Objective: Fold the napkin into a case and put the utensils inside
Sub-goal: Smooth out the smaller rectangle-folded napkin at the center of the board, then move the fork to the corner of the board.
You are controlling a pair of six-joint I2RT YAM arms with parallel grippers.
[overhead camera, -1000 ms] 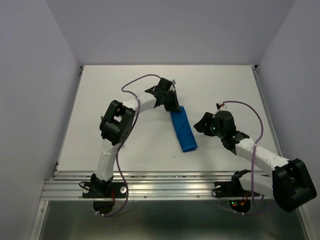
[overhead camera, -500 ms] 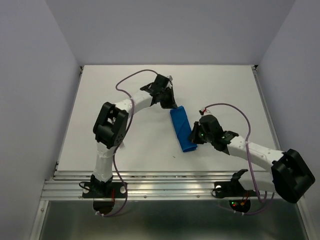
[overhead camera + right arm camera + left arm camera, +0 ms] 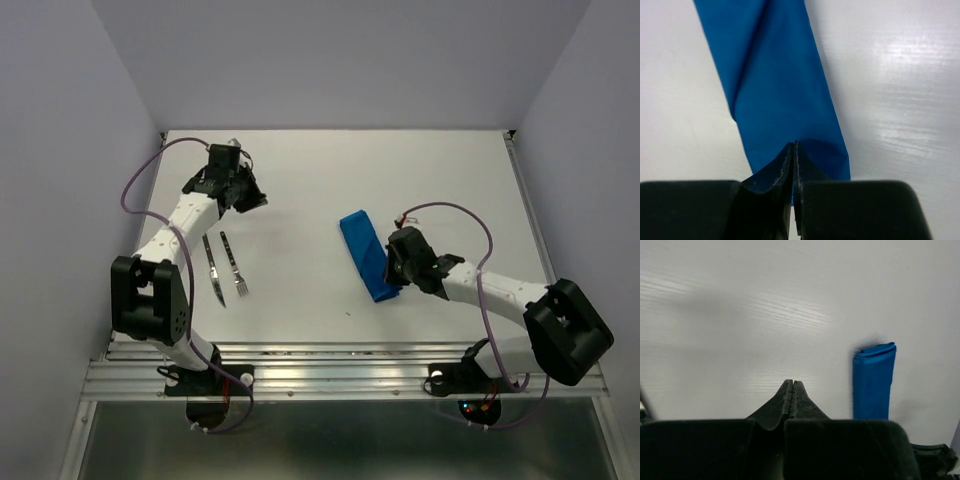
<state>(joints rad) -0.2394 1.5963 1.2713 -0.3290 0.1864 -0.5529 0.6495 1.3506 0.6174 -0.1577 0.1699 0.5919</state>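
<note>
- Case (image 3: 366, 255): near end under shut right gripper (image 3: 793, 146), not held.
- Left gripper (image 3: 793, 386) squeezed shut, holding nothing, open table (image 3: 740, 315) around it.
- Knife (image 3: 212, 268) and fork (image 3: 233, 266) lie by table's left edge.

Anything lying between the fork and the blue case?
No. The top external view shows only bare white table between the fork and the case. The knife lies on the fork's far side.

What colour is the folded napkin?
The napkin is plain bright blue, with no pattern; it shows best in the right wrist view.
</note>
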